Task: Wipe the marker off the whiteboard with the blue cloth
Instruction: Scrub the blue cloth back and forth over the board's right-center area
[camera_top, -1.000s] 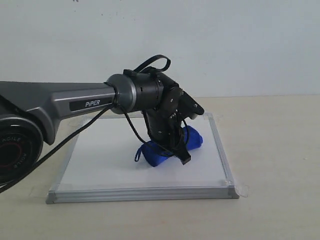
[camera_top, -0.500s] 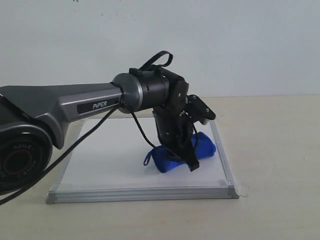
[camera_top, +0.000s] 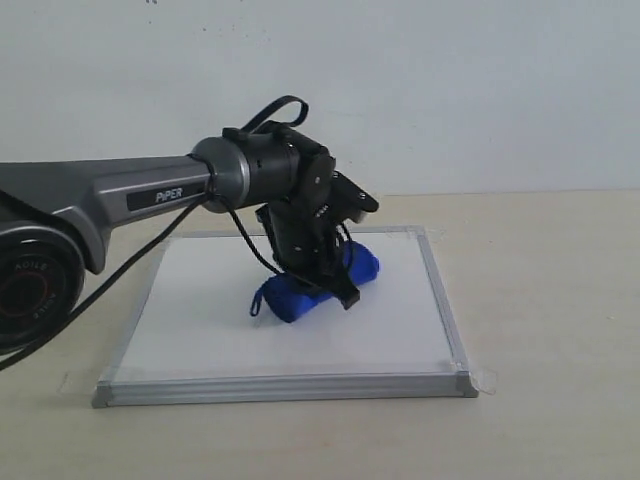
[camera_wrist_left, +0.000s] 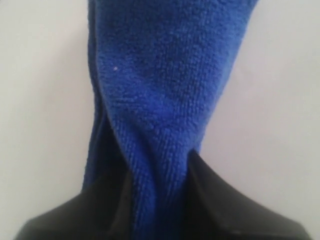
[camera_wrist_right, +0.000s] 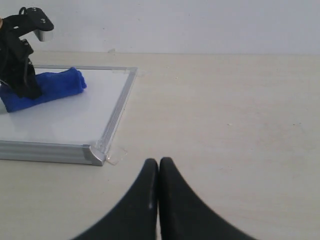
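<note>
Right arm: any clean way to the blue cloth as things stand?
Probably not a clean one. The right gripper is shut and sits off to the side of the whiteboard. The left gripper is clamped across the middle of the cloth on the board, leaving only its ends exposed.

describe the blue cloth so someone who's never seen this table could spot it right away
On the tan table lies a square whiteboard with a silver frame. Near its middle the left gripper clamps the blue cloth, a soft rolled cylinder resting on the board. It is the only bright blue thing among white, grey and black.
</note>
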